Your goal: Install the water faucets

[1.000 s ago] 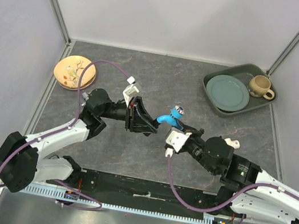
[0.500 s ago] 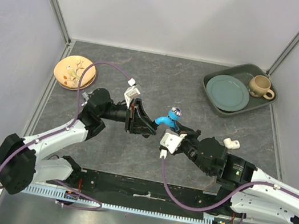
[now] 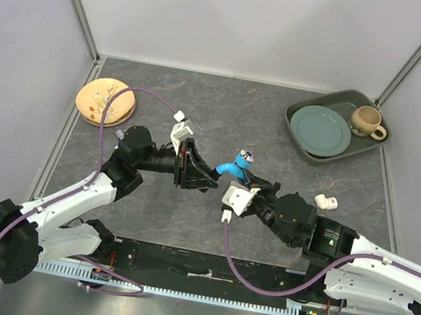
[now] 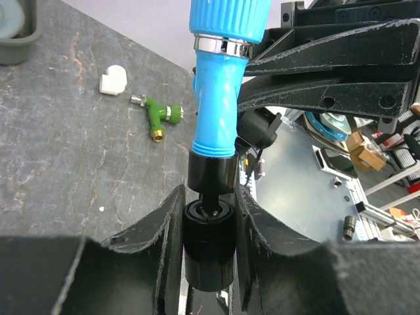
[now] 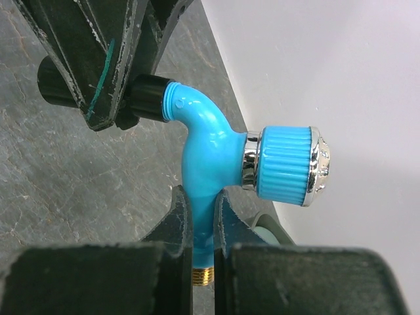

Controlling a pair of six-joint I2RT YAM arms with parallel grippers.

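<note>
Our left gripper (image 3: 194, 173) is clamped on the black end piece (image 4: 209, 249), bracing it against the blue faucet (image 3: 235, 167), which is held above the table (image 3: 162, 108). Our right gripper (image 3: 249, 190) pinches the faucet's stem above its brass tip (image 5: 203, 275), likely to screw the 2 parts together. Only the left wrist view shows the green faucet (image 4: 161, 117), lying near the elbow (image 4: 113, 80).

Overhead view from behind and above; both wrist views close, opposed, on one blue faucet (image 4: 216, 111)
</note>
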